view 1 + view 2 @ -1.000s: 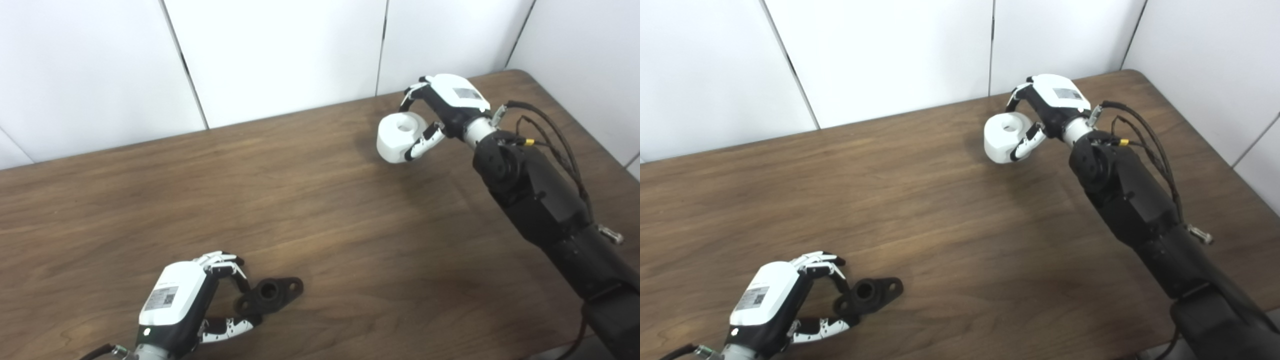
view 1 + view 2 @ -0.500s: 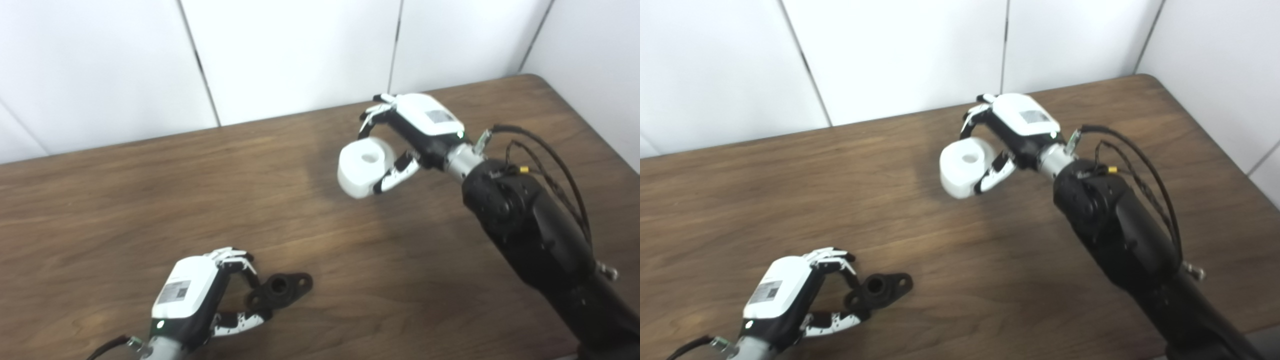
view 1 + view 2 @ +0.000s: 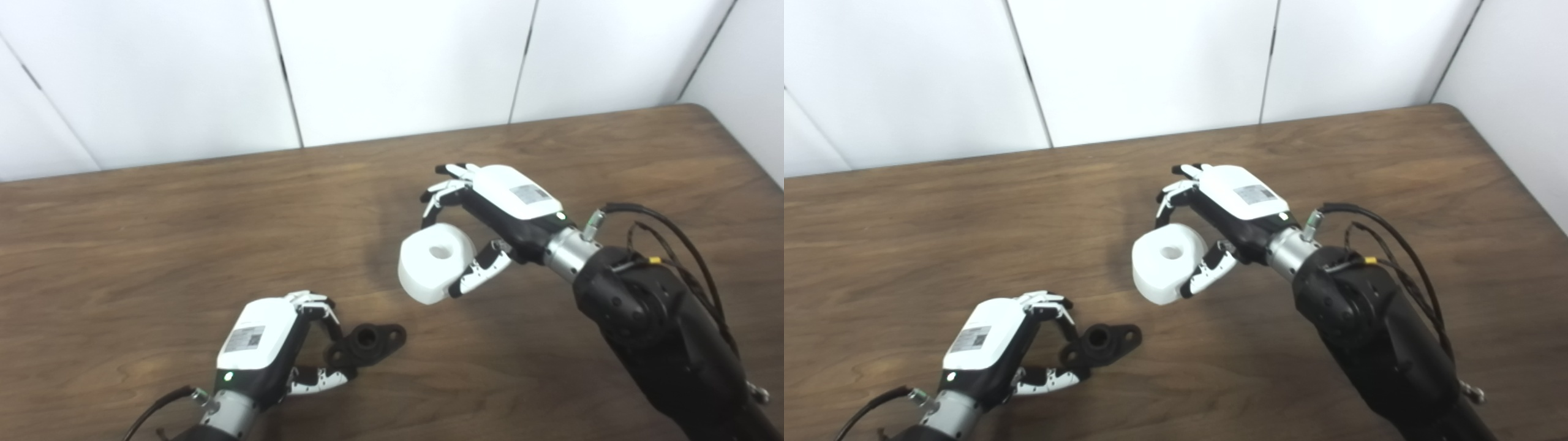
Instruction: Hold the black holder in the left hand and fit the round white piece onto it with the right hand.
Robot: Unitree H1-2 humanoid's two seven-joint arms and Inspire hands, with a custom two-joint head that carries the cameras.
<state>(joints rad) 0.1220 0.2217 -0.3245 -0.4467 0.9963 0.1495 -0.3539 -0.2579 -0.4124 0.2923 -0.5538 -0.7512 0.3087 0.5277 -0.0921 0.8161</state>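
Observation:
The black holder (image 3: 368,343) is a small flanged piece with a round socket, at the table's near left. My left hand (image 3: 269,349) is shut on its left end with fingers above and thumb below. The round white piece (image 3: 434,262) is a thick ring with a centre hole. My right hand (image 3: 496,214) is shut on it and holds it in the air, up and to the right of the holder, apart from it. Both also show in the right eye view: the holder (image 3: 1101,345), the white piece (image 3: 1166,262).
The brown wooden table (image 3: 153,245) runs to white wall panels (image 3: 392,61) at the back. Its right edge and rounded far corner (image 3: 710,113) are near my right arm (image 3: 655,331), which has loose cables on it.
My right hand has carried the white piece toward the near left, closer to the holder. The camera has also shifted. My left hand still holds the holder at the same spot on the table.

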